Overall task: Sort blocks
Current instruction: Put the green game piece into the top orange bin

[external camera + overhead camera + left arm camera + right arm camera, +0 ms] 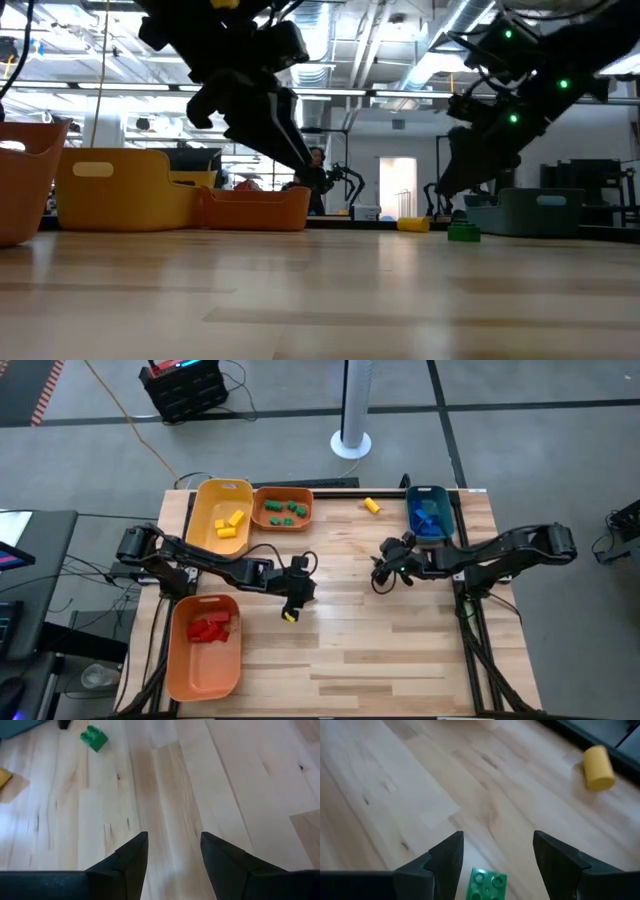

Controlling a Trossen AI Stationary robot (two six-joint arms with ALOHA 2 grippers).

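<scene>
**Clerk:** Desk, bare planks nearest. Loose stock?

**Checker:** Two items. One green block, mid-desk right of centre, lying just under the right gripper. One yellow block, far side, between the small orange bin and the teal bin.

**Clerk:** Grippers?

**Checker:** Two. The right one is spread and holds nothing; the green block is not yet between its fingers. The left gripper is spread part-way over bare wood at centre-left, also holding nothing.

**Clerk:** Bins and contents?

**Checker:** Four bins. The yellow bin, far left, holds about three yellow blocks. The small orange one beside it holds about five green. The teal one, far right, holds blue blocks, number not countable. The large orange bin, near left, holds roughly four red.

**Clerk:** Hazards?

**Checker:** I see three.
- The green block sits off the finger line, so an early close may clip a corner and skid it away.
- The yellow block looks rounded and may roll if nudged.
- Both arms reach toward the centre, so a crossing path risks contact.
</scene>
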